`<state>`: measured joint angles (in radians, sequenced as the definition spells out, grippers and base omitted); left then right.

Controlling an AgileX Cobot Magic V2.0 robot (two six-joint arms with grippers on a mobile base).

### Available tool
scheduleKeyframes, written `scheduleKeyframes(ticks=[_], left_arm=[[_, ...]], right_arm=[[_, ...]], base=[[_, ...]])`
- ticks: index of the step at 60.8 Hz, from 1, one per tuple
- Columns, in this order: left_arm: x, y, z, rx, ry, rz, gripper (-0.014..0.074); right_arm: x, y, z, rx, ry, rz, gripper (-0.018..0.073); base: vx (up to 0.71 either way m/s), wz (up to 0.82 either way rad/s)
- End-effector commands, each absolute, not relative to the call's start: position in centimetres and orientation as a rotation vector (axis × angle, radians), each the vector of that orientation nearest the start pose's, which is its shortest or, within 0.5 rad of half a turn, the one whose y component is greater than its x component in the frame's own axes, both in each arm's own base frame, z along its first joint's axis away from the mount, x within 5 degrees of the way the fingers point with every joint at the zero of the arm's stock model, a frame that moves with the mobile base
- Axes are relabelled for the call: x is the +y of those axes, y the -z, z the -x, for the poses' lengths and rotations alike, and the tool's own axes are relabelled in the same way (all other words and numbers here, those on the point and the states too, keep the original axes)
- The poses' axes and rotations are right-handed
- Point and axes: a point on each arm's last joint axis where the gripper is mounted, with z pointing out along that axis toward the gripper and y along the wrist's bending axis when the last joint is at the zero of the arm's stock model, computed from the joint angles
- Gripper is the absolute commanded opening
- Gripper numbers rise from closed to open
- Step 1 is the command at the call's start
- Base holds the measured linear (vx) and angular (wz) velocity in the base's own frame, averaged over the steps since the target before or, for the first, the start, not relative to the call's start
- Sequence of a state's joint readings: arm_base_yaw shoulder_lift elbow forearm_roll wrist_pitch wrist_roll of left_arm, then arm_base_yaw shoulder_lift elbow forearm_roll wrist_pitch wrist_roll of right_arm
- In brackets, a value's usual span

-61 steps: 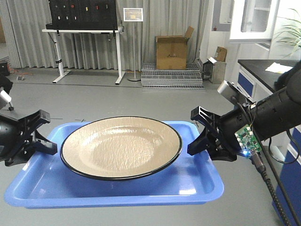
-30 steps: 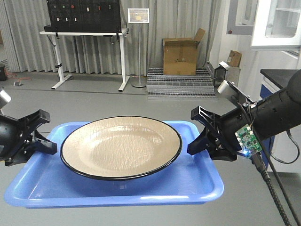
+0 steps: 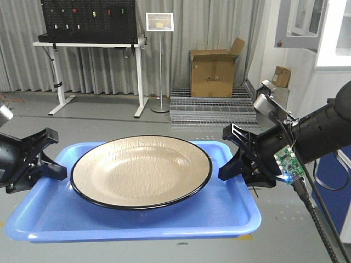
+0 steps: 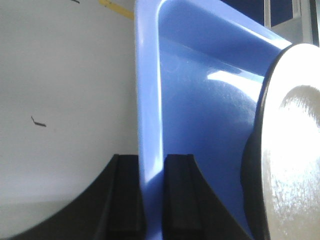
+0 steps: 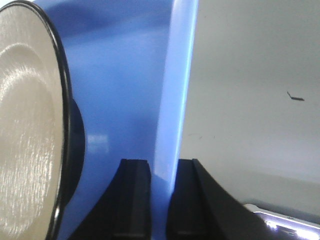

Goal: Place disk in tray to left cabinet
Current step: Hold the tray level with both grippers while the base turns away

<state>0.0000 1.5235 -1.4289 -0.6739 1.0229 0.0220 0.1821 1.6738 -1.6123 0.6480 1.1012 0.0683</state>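
Two-sided hold: pinched tray (image 3: 230,219) left rim tight in left claw (image 3: 56,155), right rim in right claw (image 3: 226,154); bore plate (image 3: 141,170) centred.

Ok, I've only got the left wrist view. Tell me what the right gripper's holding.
Observer: The right gripper is clamped on the right rim of the tray, one finger on each side.
Operator: Now give me the disk's position.
Observer: The disk lies flat, roughly centred in the tray.
Operator: Report what's ahead.
Observer: Open floor, then a cardboard box and a desk at the back.
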Motion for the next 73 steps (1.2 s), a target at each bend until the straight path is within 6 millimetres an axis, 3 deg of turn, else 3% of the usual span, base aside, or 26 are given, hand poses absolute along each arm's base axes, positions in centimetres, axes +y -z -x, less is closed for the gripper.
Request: scheduleKeyframes(ticks=[1, 73], left_arm=[[-6.24, -40.07, -31.04, 2.335, 1.042, 0.217, 0.0], [-6.24, -40.07, -31.05, 2.334, 1.042, 0.217, 0.0]], right_arm=[[12.58, -40.5, -33.12, 2.415, -1.152, -0.038, -0.0003], [12.62, -40.56, -33.13, 2.41, -1.161, -0.041, -0.0003]], base=[[0.68, -0.03], [0.65, 0.01]])
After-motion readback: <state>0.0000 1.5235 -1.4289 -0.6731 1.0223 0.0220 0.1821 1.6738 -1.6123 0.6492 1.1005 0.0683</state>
